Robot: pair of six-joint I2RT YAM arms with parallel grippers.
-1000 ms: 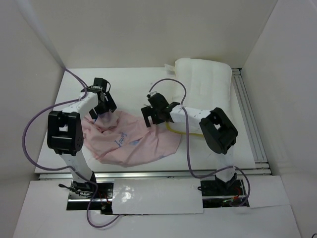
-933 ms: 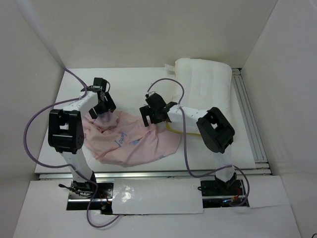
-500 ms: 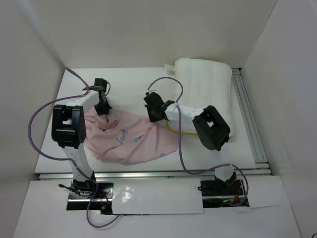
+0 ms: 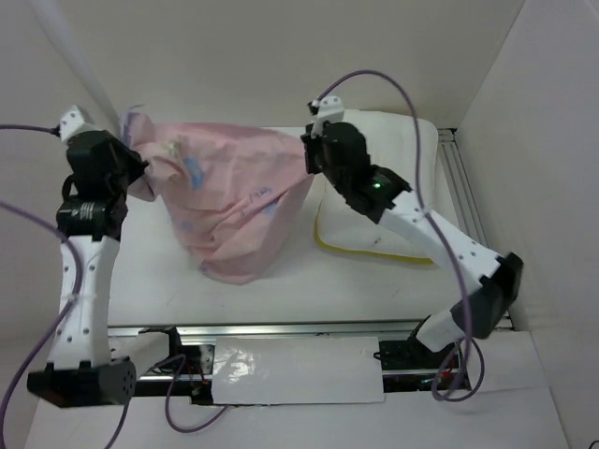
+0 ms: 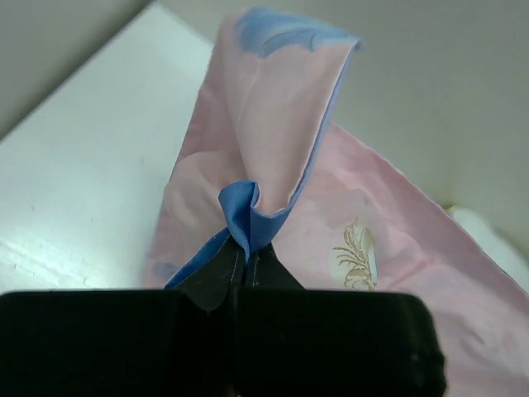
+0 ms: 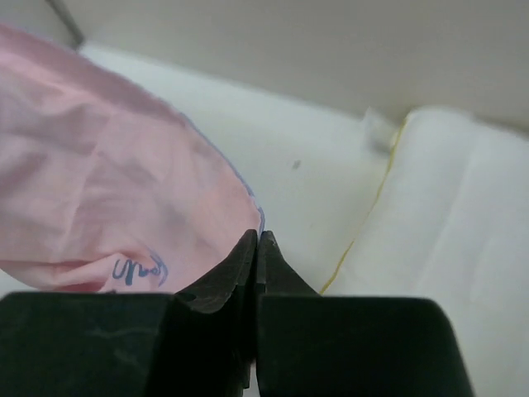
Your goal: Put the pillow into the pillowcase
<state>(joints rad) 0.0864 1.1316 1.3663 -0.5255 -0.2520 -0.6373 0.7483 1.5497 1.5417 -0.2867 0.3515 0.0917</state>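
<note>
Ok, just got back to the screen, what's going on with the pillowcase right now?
Both arms hold the pillowcase up above the table, stretched between them. The left end effector is shut on a bunched, blue-edged corner, and the right end effector is shut on the opposite edge. The case hangs pink side out, its lower part sagging toward the table. The pillow lies at the back right, partly under the right arm, and is not yet in the case.
</note>
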